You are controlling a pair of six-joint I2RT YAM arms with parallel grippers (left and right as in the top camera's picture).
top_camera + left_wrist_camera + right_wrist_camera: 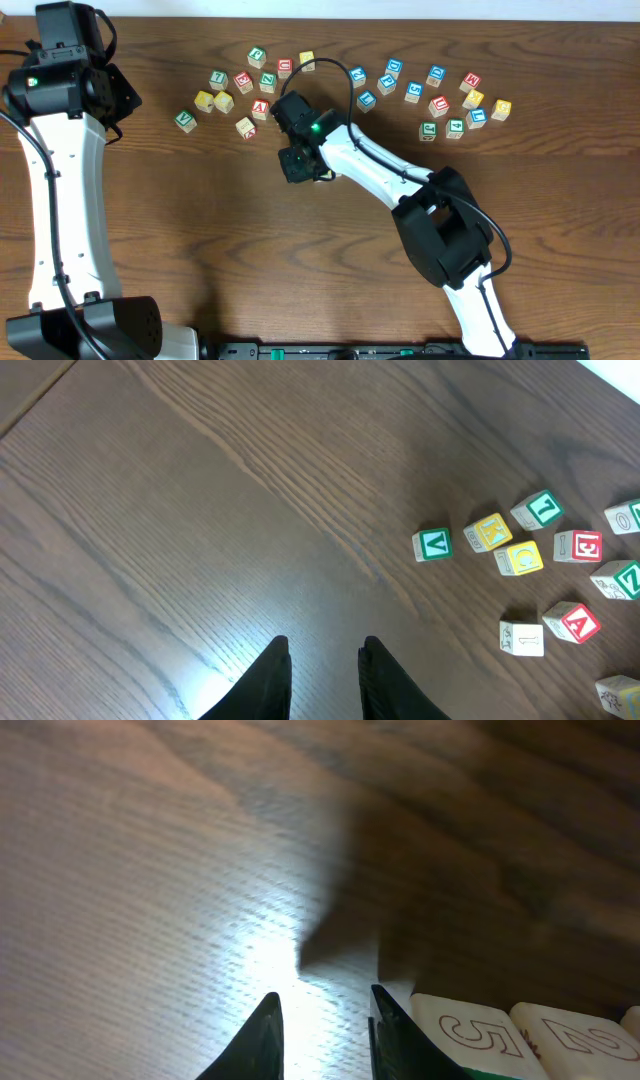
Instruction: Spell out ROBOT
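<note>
My right gripper (296, 163) (322, 995) is low over the middle of the table, its fingers apart with only bare wood between them. Just right of its right finger (395, 1040) stand two pale wooden cubes side by side, one showing a 5 (465, 1030), the other a 2 (565, 1035). Their letter faces are hidden, and the overhead view hides both under the gripper. Loose letter cubes lie behind, among them a green V (432, 544) (185, 121) and two yellow-faced cubes (488, 532) (520, 557). My left gripper (325, 642) hovers nearly closed at far left, holding nothing.
A left cluster of cubes (243, 82) and a right cluster (435, 90) spread along the far half of the table. A red A (572, 622) and a red E (578, 546) lie among the left ones. The left arm (65, 120) stands along the left edge.
</note>
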